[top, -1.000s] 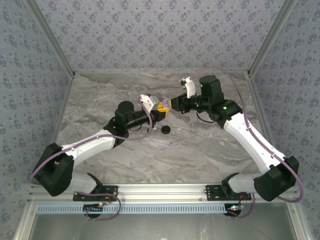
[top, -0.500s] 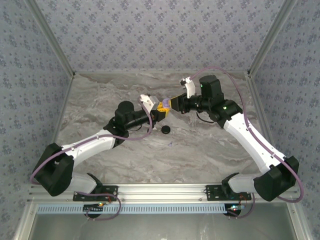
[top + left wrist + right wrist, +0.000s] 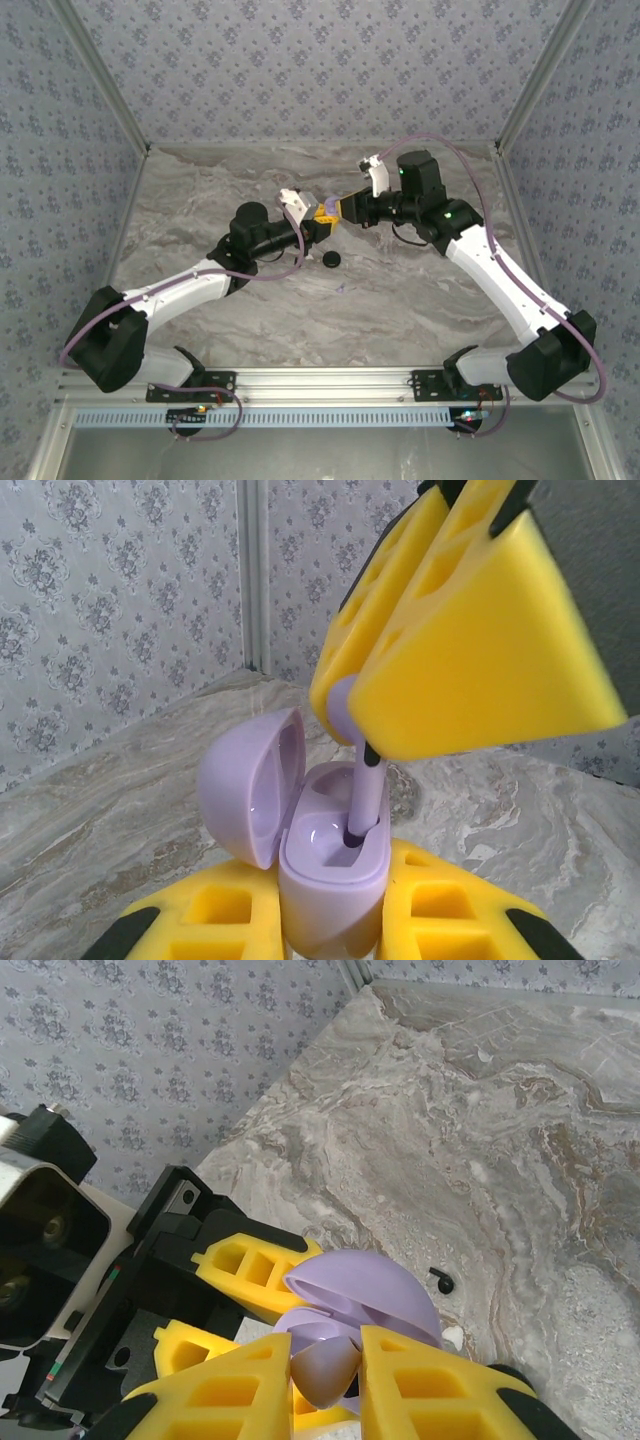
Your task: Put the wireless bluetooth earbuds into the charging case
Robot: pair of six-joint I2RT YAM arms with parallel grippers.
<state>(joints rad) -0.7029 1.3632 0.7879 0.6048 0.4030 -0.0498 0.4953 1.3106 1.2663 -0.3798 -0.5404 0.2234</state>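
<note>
My left gripper [image 3: 335, 925] is shut on the lilac charging case [image 3: 335, 865], which stands upright with its lid [image 3: 245, 785] swung open to the left. My right gripper [image 3: 325, 1385] is shut on a lilac earbud [image 3: 322, 1368], pinched by its head. In the left wrist view the earbud [image 3: 365, 805] hangs stem-down from the right gripper's yellow fingers [image 3: 480, 650]. Its dark tip sits in the case's nearer socket, while the other socket looks empty. From above, both grippers [image 3: 318, 222] [image 3: 337, 208] meet over the middle of the table.
A black round disc [image 3: 331, 259] lies on the marble table [image 3: 420, 300] just in front of the grippers. A tiny black piece [image 3: 441, 1282] and a white speck [image 3: 452, 1337] lie on the table below the case. Patterned walls enclose three sides.
</note>
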